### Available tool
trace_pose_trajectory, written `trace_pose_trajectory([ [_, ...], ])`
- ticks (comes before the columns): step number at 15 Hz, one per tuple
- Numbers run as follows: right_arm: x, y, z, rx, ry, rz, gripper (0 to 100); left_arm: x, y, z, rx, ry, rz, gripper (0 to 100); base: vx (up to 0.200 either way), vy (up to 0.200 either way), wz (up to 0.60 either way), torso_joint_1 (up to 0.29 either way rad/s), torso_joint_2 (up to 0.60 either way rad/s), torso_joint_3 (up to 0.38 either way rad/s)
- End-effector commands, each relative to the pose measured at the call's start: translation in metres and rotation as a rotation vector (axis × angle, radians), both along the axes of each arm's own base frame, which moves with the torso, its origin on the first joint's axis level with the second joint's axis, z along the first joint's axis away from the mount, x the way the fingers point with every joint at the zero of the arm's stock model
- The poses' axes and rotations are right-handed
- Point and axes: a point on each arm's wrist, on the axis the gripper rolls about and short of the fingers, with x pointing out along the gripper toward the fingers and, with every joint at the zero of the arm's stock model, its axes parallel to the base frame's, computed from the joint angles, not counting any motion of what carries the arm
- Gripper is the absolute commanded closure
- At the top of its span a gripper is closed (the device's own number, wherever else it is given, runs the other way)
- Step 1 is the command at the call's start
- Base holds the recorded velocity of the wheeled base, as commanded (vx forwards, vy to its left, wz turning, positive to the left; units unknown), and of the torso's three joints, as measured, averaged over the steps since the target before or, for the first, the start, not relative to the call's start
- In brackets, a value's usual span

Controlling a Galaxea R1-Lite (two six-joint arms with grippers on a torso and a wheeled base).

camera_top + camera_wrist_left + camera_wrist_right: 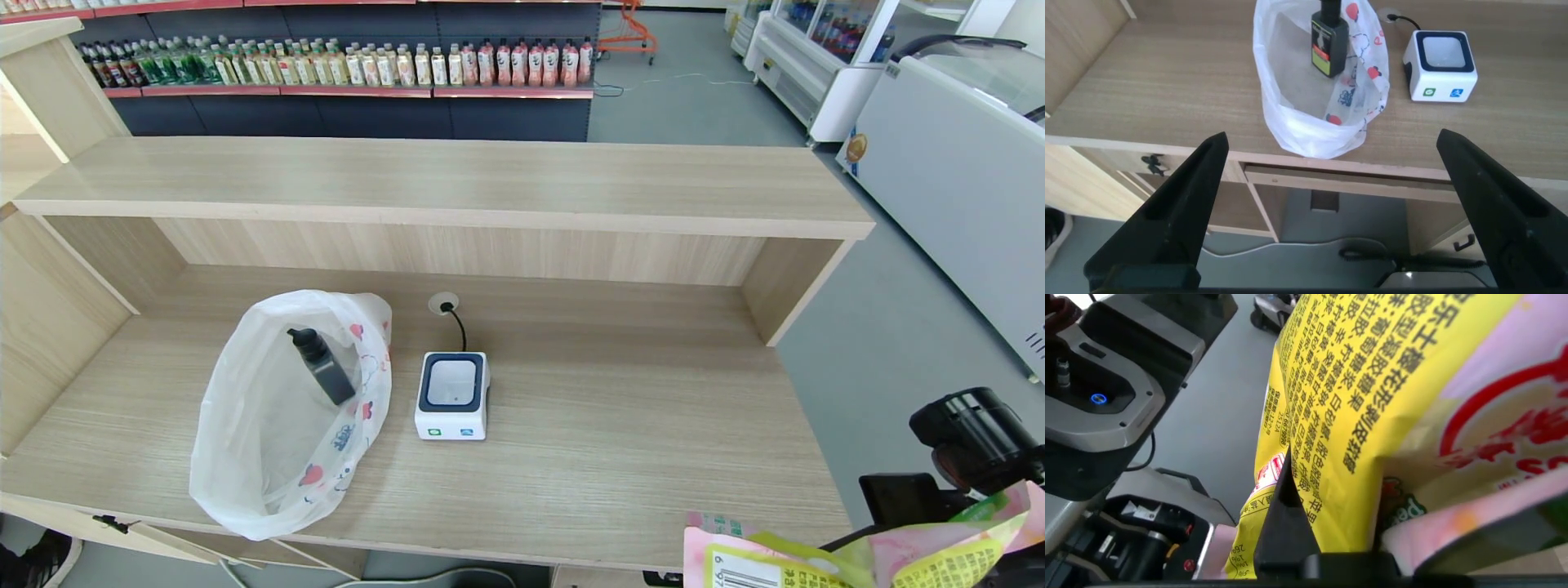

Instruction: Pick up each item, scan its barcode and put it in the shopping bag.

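My right gripper [918,523] hangs off the counter's near right corner, shut on a pink and yellow snack packet [865,559]. In the right wrist view the packet [1372,392] is squeezed against one dark finger [1284,510], with its printed side showing. A white scanner [451,394] with a dark-framed window stands mid-counter. To its left lies the white shopping bag [269,441], mouth open, with a dark pump bottle [322,367] inside. My left gripper [1331,204] is open, with nothing between its fingers, higher than the counter's front edge, in front of the bag [1306,122].
The wooden counter [620,425] has a raised shelf at the back and side walls at both ends. A black cable [459,327] runs from the scanner to a hole behind it. Chest freezers [955,163] stand to the right. A drawer front [1347,184] sits under the counter.
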Motion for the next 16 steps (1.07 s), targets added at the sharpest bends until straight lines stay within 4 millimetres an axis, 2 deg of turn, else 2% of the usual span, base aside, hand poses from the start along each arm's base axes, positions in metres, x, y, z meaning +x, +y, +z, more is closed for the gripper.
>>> trace_pose_trajectory([
  [1, 0.011, 0.001, 0.003, 0.000, -0.010, 0.001, 100, 0.000, 0.000, 0.000, 0.000, 0.000, 0.001, 0, 0.000, 0.000, 0.00, 0.000, 0.00, 0.000],
  [9, 0.025, 0.004, 0.005, -0.004, -0.016, 0.003, 100, 0.000, 0.000, 0.000, 0.000, 0.000, 0.001, 0, 0.000, 0.000, 0.00, 0.000, 0.00, 0.000],
  [16, 0.024, 0.004, 0.004, -0.009, -0.009, 0.001, 100, 0.000, 0.000, 0.000, 0.000, 0.000, 0.001, 0, 0.000, 0.000, 0.00, 0.000, 0.00, 0.000],
])
